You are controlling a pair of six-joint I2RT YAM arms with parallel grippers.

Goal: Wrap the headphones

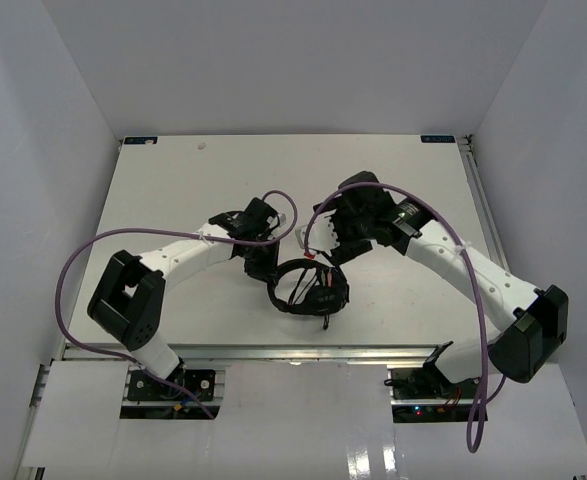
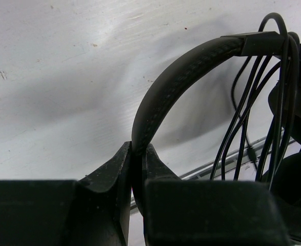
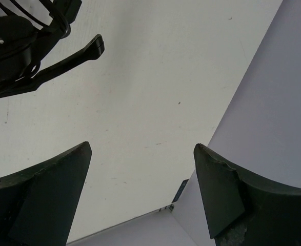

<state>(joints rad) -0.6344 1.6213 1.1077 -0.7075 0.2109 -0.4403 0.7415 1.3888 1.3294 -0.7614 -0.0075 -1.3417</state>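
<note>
From my seat, the left gripper (image 1: 266,272) sits at the left side of the headphones (image 1: 308,288). Its wrist view shows the left gripper (image 2: 139,159) clenched on the headband (image 2: 181,77), with the padded band pinched between the two fingers and arching up and to the right from the grip. Just right of that grip, several loops of the thin dark cord (image 2: 253,102) hang from the top of the headband.

In the overhead view the headphones are held over the white table (image 1: 393,170), toward its near edge and between the two arms. Their ear cups (image 1: 323,295) are on the side away from the left gripper.

The right gripper (image 1: 325,248) is just beyond the headphones, at their upper right. I cannot tell from above whether it touches them. In its own camera the right gripper (image 3: 142,148) is spread wide with only bare table (image 3: 155,77) between the fingers. The headphones (image 3: 17,36) are off in the upper left corner of that view, apart from the fingers.
</note>
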